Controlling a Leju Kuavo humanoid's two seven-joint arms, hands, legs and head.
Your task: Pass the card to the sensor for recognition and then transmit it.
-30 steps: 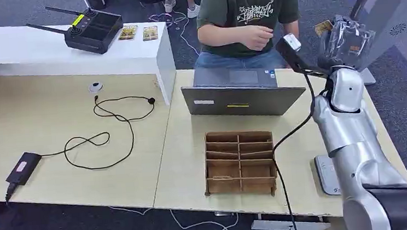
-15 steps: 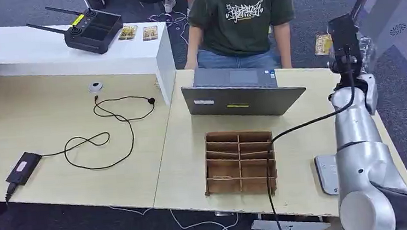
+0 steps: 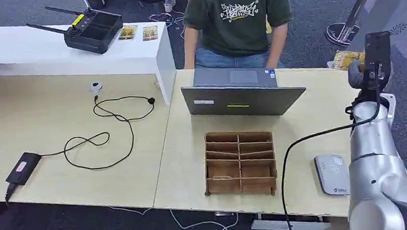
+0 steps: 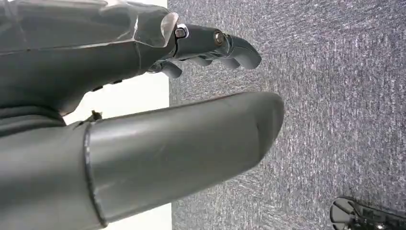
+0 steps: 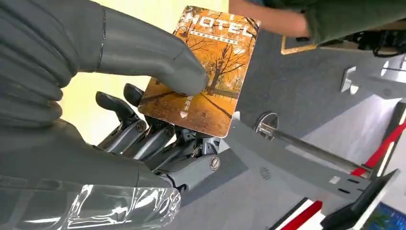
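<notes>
An orange hotel card (image 5: 206, 72) printed with autumn trees is pinched between the thumb and fingers of my right hand (image 5: 143, 120). In the head view the right hand (image 3: 358, 73) is raised past the table's far right edge, the card (image 3: 348, 58) sticking out to its left. The grey-white card sensor (image 3: 332, 174) lies flat on the table near the front right corner, beside my right arm. My left hand (image 4: 191, 120) hangs over grey carpet, thumb and fingers apart, holding nothing.
A person in a green shirt (image 3: 235, 19) stands behind the open laptop (image 3: 241, 93). A wooden divided tray (image 3: 240, 161) sits in front of the laptop. A white shelf (image 3: 48, 50) carries a remote controller (image 3: 93, 27) and two cards (image 3: 139, 32). A cable and adapter (image 3: 23, 166) lie left.
My right arm has swung right and lower with the card still held. The person has straightened up and drawn the hand back. The sensor now shows beside the arm.
</notes>
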